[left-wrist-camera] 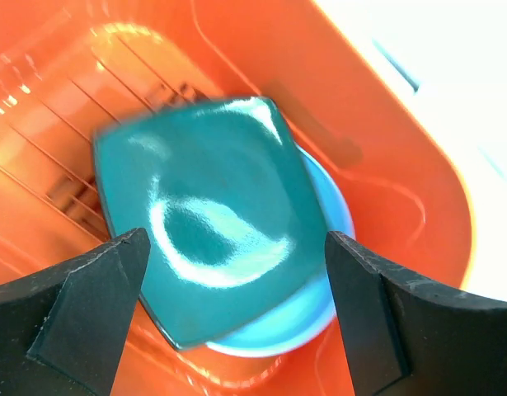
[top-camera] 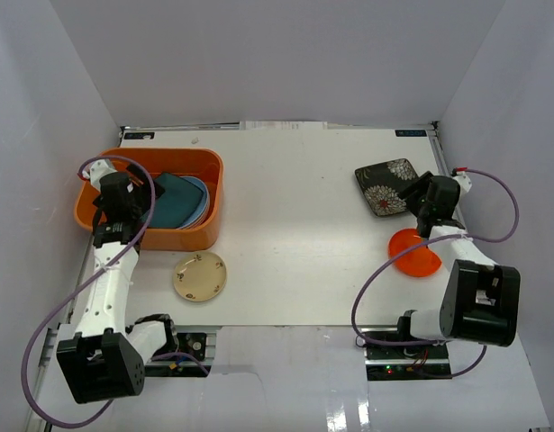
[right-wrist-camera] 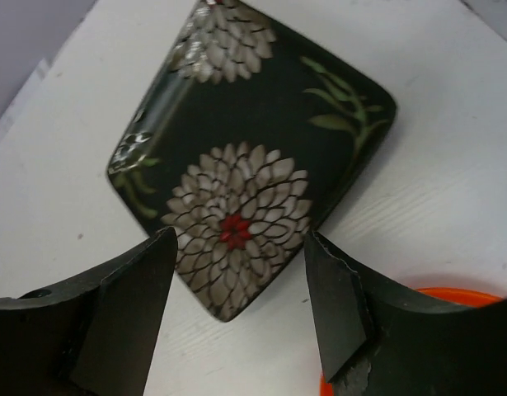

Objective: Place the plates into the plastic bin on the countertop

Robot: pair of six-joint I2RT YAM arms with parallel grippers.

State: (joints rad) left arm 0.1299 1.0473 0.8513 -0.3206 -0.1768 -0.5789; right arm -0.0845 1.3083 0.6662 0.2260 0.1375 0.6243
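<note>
Left fingers (left-wrist-camera: 88,305): wide above orange plastic bin (left-wrist-camera: 385,190), square dark teal plate (left-wrist-camera: 208,214) lying inside.
Right fingers (right-wrist-camera: 129,313): parted, above black floral square plate (right-wrist-camera: 245,165) on white counter (right-wrist-camera: 418,231).
Grasp: pinch corner rim squarely, lift level.

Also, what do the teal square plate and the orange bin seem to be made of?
The teal plate looks like glazed ceramic, perhaps melamine: glossy, with sharp reflections. The orange bin looks like moulded plastic: smooth, rounded corners, light glowing through its wall.
</note>
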